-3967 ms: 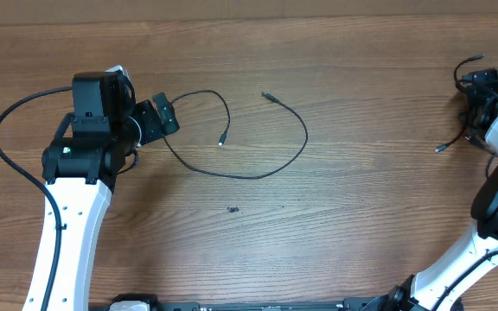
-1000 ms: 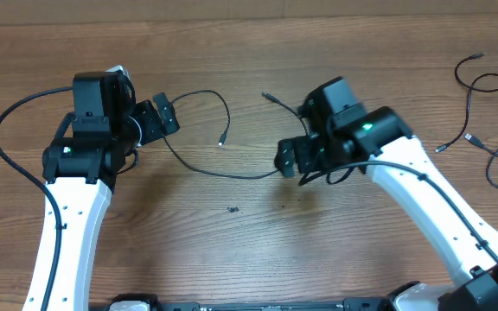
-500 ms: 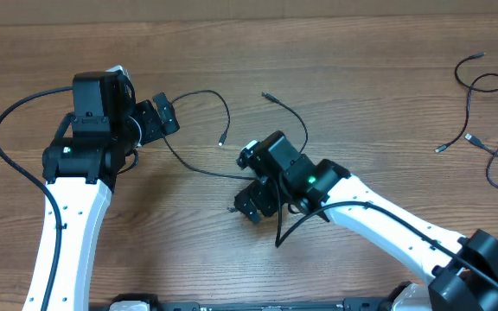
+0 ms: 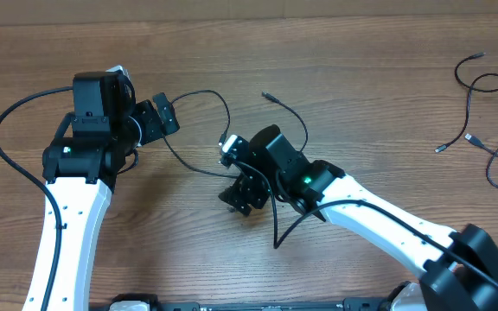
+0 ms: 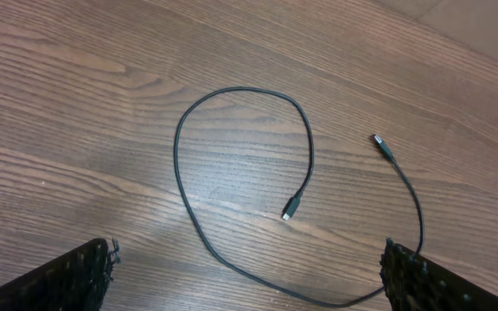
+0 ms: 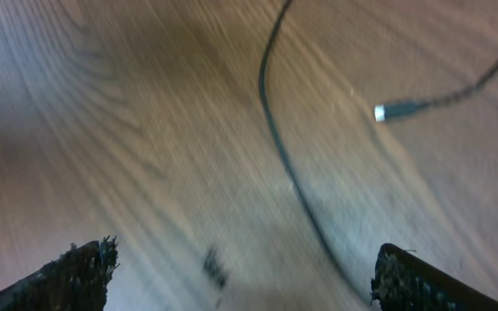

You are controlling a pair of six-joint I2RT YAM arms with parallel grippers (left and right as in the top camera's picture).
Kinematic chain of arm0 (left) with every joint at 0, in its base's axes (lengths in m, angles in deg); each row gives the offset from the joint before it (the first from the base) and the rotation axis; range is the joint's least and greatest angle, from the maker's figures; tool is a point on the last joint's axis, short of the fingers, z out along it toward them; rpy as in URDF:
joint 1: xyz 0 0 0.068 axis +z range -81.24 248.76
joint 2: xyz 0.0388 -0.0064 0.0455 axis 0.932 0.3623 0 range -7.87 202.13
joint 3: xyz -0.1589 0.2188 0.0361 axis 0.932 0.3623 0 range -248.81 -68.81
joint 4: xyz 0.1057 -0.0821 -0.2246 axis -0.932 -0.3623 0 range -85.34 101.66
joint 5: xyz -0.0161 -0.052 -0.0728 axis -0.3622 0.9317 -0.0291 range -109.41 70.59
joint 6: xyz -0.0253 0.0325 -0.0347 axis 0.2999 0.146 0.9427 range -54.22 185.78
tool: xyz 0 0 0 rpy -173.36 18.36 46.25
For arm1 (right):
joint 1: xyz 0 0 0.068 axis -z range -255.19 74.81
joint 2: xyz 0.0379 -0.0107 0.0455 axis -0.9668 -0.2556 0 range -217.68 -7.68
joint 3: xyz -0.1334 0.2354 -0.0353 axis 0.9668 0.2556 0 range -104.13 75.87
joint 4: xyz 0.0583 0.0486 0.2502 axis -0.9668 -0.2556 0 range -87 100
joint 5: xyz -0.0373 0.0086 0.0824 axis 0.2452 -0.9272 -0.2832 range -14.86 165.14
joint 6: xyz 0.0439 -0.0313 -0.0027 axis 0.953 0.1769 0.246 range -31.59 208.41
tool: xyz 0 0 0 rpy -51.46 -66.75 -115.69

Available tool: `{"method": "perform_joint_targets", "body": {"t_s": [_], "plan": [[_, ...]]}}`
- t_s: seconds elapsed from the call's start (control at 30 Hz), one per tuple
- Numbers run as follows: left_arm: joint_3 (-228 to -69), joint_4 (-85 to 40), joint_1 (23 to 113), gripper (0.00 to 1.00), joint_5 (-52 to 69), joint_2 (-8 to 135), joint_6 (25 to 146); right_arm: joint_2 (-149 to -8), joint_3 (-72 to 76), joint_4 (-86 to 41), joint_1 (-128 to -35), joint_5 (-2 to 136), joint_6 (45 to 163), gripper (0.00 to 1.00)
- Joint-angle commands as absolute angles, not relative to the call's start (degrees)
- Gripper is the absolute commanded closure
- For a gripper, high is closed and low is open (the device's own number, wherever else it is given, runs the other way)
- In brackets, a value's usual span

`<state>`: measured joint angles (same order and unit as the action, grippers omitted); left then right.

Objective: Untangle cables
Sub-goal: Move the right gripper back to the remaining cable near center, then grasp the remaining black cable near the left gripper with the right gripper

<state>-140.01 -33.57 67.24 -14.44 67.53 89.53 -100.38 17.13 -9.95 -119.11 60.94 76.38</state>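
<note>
- Right gripper [image 4: 240,192] hangs spread wide and empty just below mid-frame overhead, beside the low arc of the loose cable [image 5: 176,164].
- Left gripper [image 4: 156,119], equally wide and empty, sits near the loop's left end.
- With the right wrist picture smeared, a close now could miss the cord and pinch bare table [image 4: 361,52].
- A sideways drag might tighten the loop.
- More cables [image 4: 489,79] lie heaped upper right.

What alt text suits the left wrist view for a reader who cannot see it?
A thin black cable lies in a loose loop on the wooden table, one plug end inside the loop, the other trailing right. The left gripper, open, shows its fingertips at the bottom corners, holding nothing.
</note>
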Motion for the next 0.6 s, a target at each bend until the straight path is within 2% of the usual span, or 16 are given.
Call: {"method": "perform_joint_targets", "body": {"t_s": [0.0, 0.57], "plan": [[-141.2, -33.6, 67.2, 0.00, -13.9, 67.8, 88.5, -104.2, 17.2, -6.8, -119.2, 60.5, 73.0, 0.05], [-141.2, -33.6, 67.2, 0.00, -13.9, 67.8, 88.5, -116.5, 17.2, 10.2, -119.2, 58.3, 68.6, 0.11]]}}
